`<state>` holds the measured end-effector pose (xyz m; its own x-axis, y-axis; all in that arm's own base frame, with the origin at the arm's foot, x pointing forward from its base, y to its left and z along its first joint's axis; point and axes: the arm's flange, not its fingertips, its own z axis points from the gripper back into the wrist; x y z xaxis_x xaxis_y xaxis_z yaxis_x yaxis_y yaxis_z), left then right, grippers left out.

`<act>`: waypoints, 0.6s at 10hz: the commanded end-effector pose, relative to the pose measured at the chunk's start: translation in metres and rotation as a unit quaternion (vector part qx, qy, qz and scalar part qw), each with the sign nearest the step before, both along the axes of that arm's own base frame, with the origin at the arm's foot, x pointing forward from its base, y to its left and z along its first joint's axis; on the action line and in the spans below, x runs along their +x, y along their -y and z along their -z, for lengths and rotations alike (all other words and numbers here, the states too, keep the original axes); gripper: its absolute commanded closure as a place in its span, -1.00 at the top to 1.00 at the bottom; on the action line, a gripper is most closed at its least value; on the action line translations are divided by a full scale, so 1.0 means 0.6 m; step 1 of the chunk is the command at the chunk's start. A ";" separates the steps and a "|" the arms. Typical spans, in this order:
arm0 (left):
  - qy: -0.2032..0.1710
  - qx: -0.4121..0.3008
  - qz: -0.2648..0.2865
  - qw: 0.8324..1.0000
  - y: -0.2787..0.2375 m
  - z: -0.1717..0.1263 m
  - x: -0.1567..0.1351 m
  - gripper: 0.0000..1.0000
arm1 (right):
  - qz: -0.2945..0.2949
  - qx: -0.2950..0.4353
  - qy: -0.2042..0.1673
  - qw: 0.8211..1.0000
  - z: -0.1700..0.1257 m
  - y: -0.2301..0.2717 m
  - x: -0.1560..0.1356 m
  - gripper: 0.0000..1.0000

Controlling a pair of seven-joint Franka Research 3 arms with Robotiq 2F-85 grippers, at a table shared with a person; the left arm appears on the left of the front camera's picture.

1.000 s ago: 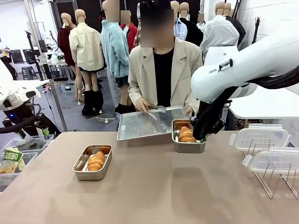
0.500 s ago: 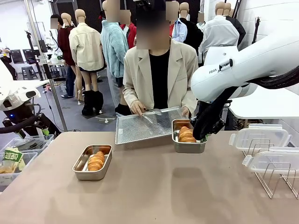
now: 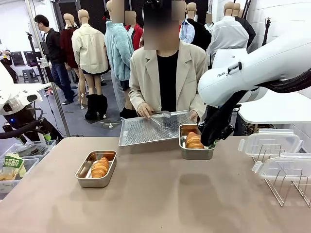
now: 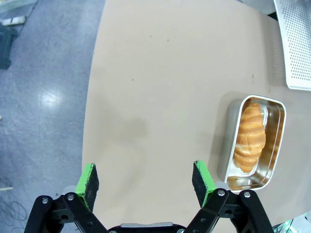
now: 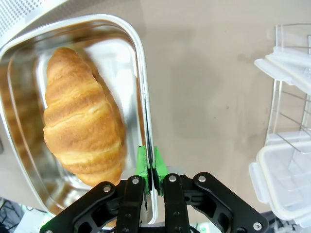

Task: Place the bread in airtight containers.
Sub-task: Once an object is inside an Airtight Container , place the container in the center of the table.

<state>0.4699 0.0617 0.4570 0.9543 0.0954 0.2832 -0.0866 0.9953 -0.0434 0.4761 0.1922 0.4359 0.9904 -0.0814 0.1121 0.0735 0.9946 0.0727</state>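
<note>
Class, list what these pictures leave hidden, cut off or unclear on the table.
- Front view: right gripper, fingertips hidden behind its own black body at the far container.
- Left wrist view: perforated tray, cut off by the picture's right edge.
- Front view: tongs in the person's hand, partly hidden by the fingers.
- Front view: lower lid, cut off at right.

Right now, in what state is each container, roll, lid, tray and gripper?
left container: no lid, holds left roll.
right container: no lid, holds right roll.
lids: off, resting on wire rack.
perforated tray: held by the person's hand at the table's far edge.
left gripper: open, empty.
right gripper: shut on right container's rim.
</note>
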 end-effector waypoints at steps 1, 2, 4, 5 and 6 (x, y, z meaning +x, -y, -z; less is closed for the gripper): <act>0.000 0.005 0.002 1.000 -0.004 -0.003 -0.003 1.00 | 0.001 -0.013 0.018 1.000 0.033 -0.003 0.012 -1.00; 0.000 0.005 0.002 1.000 -0.004 -0.003 -0.003 1.00 | 0.008 -0.021 0.016 1.000 0.056 0.001 0.015 -1.00; 0.000 0.005 0.002 1.000 -0.004 -0.003 -0.003 1.00 | -0.004 -0.037 -0.003 0.999 0.112 0.000 0.026 -1.00; 0.000 0.005 0.002 1.000 -0.004 -0.003 -0.003 1.00 | -0.007 -0.058 -0.002 0.998 0.145 -0.005 0.031 -1.00; 0.000 0.005 0.002 1.000 -0.004 -0.003 -0.003 1.00 | -0.011 -0.072 -0.002 0.997 0.167 -0.005 0.031 -1.00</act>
<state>0.4698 0.0617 0.4571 0.9542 0.0954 0.2834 -0.0867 0.9953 -0.0434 0.4909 0.1897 0.3416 0.9966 -0.0283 0.0768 0.0308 0.9990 -0.0309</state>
